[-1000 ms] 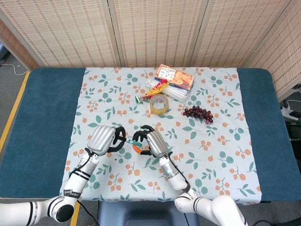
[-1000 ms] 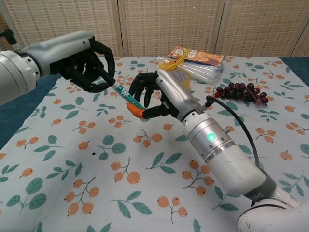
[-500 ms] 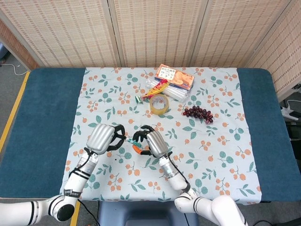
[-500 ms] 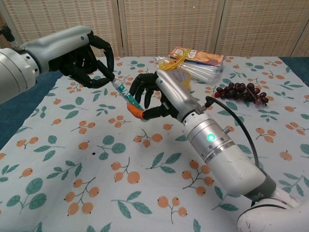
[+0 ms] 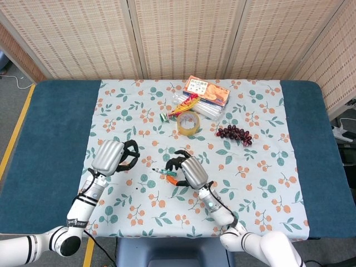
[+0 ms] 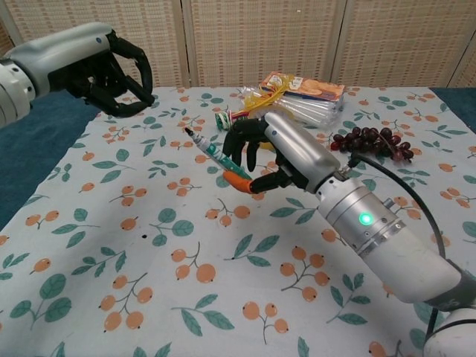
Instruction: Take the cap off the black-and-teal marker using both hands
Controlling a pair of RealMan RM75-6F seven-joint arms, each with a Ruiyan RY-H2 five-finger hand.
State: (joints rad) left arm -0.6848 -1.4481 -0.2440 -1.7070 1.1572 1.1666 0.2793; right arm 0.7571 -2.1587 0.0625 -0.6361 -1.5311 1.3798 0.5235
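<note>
My right hand (image 6: pixel 282 158) (image 5: pixel 189 170) grips the teal marker (image 6: pixel 217 155) (image 5: pixel 167 172) near its rear end and holds it tilted above the floral cloth. The marker's bare tip (image 6: pixel 190 133) points up and to the left with no cap on it. My left hand (image 6: pixel 111 71) (image 5: pixel 114 157) is well off to the left of the marker, raised, with its fingers curled in. The black cap does not show plainly among those dark fingers.
At the back of the cloth lie a roll of tape (image 5: pixel 188 123), a bunch of dark grapes (image 5: pixel 234 133) (image 6: pixel 372 140), an orange snack pack (image 5: pixel 206 90) and a clear bag of sticks (image 5: pixel 196 108). Blue table surface (image 5: pixel 55 133) borders the cloth on both sides.
My left hand has pulled away to the left, off the marker's black end, and the marker's tip is now bare. My right hand has shifted slightly right with the marker.
</note>
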